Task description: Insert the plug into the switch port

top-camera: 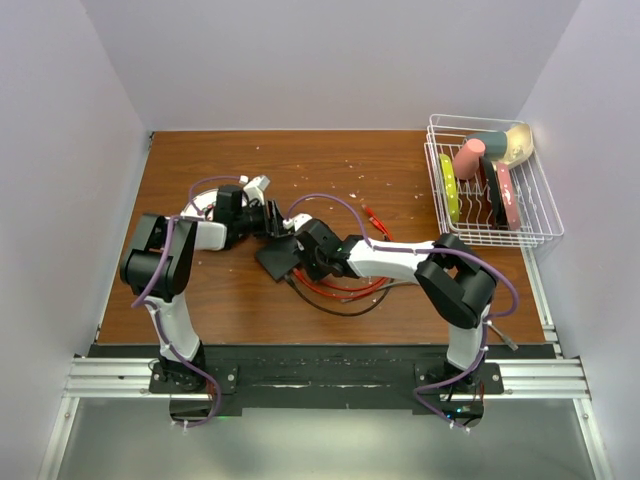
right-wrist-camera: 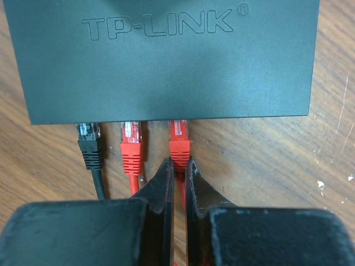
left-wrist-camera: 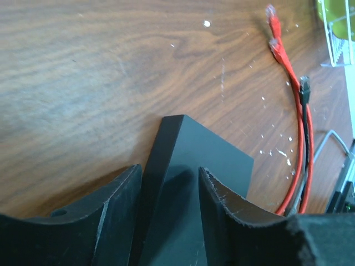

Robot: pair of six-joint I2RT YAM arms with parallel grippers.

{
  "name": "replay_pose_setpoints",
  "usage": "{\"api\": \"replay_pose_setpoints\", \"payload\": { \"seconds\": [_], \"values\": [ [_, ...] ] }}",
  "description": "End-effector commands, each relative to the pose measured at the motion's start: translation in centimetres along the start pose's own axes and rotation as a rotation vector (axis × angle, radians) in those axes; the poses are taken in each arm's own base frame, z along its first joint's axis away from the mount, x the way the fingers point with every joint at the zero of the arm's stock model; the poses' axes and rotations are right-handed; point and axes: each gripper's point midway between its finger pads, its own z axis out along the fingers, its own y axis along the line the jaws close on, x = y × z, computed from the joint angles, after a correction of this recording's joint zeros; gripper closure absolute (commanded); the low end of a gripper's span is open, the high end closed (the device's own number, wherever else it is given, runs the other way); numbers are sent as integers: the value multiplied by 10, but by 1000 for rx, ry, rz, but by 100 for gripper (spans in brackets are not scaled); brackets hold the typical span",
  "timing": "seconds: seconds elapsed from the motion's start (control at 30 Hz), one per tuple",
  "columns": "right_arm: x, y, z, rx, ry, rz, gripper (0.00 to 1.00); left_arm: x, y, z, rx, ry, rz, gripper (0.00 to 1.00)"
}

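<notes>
Red plug [right-wrist-camera: 179, 143] has its front end at the port edge of the switch [right-wrist-camera: 166, 61], third in a row beside a second red connector [right-wrist-camera: 131, 148] and a black connector [right-wrist-camera: 89, 143]. The right gripper [right-wrist-camera: 178, 166] is pinched tight on the plug just behind its boot. The switch lies on the wooden table [top-camera: 400, 160], mid-table between both arms. The left gripper [left-wrist-camera: 169, 177] straddles one corner of it; whether its fingers press cannot be told. Loose cables [left-wrist-camera: 302, 144] lie near, and a wire rack [top-camera: 545, 220] stands far right.

Matt black plastic switch [right-wrist-camera: 166, 61], red plastic plug [right-wrist-camera: 179, 141], wooden table [left-wrist-camera: 83, 83]
</notes>
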Motion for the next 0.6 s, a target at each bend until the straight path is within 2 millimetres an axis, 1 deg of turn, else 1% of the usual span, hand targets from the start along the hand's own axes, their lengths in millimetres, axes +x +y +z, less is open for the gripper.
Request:
{"api": "replay_pose_setpoints", "payload": {
  "seconds": [0.0,0.1,0.2,0.23,0.27,0.3,0.33,0.37,0.4,0.47,0.53,0.57],
  "values": [
    [-21,0,2,6,-85,22,100,-39,0,-11,-46,-84,28,49],
    [-19,1,3,0,-80,25,100,-57,5,-18,-83,-131,31,50],
    [-17,2,5,-3,-75,25,100,-66,16,-23,-128,-158,25,55],
    [-17,2,5,-6,-73,25,100,-66,19,-24,-136,-160,21,59],
    [-17,3,5,-7,-74,25,100,-66,24,-24,-154,-159,20,62],
    [-17,3,6,-7,-72,25,100,-60,28,-21,-165,-141,13,66],
    [-17,3,6,-7,-72,24,100,-60,30,-19,-163,-131,15,76],
    [-17,4,6,-8,-74,21,100,-55,30,-17,-145,-109,15,81],
    [-17,4,6,-8,-72,22,100,-48,32,-12,-132,-87,8,91],
    [-17,3,6,-7,-71,23,100,-41,30,-7,-95,-63,-2,98],
    [-18,3,5,-9,-72,24,100,-33,31,-2,-68,-41,-13,100],
    [-17,3,5,-8,-69,23,100,-31,27,-1,-39,-30,-14,100]
  ]
}}
